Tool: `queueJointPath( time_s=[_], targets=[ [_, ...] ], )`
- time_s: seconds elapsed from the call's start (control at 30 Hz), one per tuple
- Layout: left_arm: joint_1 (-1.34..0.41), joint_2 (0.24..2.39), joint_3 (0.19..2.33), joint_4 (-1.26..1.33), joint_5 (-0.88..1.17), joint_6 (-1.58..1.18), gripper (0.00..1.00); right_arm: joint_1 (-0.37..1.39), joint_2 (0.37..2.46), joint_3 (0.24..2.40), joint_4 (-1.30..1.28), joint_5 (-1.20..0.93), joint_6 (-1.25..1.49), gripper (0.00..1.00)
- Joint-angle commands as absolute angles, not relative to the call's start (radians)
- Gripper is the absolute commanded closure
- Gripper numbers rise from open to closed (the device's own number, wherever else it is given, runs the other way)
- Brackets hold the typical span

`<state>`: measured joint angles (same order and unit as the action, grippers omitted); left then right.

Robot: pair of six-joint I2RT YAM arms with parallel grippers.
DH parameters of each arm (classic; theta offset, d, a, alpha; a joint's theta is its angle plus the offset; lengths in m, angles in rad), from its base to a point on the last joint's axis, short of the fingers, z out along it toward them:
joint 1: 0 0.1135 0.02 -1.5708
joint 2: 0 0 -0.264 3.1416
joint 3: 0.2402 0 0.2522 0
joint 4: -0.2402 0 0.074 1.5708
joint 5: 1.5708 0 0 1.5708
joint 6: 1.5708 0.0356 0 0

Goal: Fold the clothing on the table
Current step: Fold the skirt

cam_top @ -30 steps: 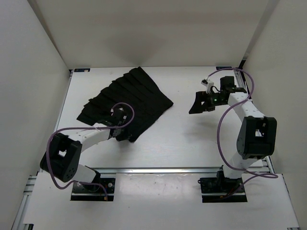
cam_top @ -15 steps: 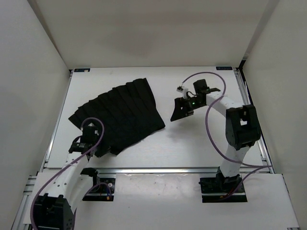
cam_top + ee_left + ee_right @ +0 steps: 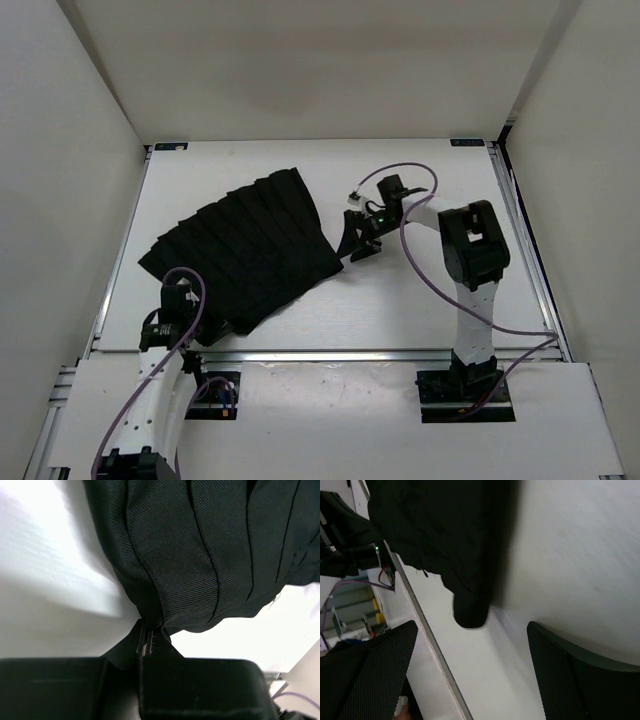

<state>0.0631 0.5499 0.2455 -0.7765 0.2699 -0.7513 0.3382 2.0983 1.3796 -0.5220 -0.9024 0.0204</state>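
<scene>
Black clothing [image 3: 245, 250] lies spread across the table's [image 3: 430, 290] left half
The left gripper [image 3: 188, 322] pinches its 7 o'clock corner (jaws clamped tight); the right gripper [image 3: 352, 243], jaws wide, stands at its 3 o'clock edge.

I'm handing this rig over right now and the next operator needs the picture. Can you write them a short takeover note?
Left claw: shut on the near edge of the black pleated garment, at its near-left corner.
Right claw: open, holding nothing, close beside the garment's right corner.
Garment: spread out with its pleats fanned, on the left half of the table.
Done: one corner gripped; no fold shows yet.
Left: probably grip the right corner too, then make the folds.
</scene>
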Motion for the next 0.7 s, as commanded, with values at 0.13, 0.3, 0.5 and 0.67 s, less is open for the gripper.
queueJointPath(
  time_s=[0.13, 0.3, 0.5, 0.67],
  targets=[
    [0.058, 0.448, 0.215, -0.902, 0.308, -0.749, 1.0, 0.468, 2.174, 1.449, -0.512, -0.858, 0.014, 0.11],
    [0.043, 0.42, 0.213, -0.91, 0.311, -0.764, 1.0, 0.495, 2.194, 1.494, -0.512, -0.743, 0.008, 0.76],
    [-0.045, 0.521, 0.27, -0.751, 0.321, -0.769, 1.0, 0.453, 2.021, 1.393, -0.47, -0.591, 0.02, 1.0],
    [-0.208, 0.774, 0.423, -0.554, 0.281, -0.79, 1.0, 0.348, 1.748, 1.227, -0.491, -0.63, 0.04, 1.0]
  ],
)
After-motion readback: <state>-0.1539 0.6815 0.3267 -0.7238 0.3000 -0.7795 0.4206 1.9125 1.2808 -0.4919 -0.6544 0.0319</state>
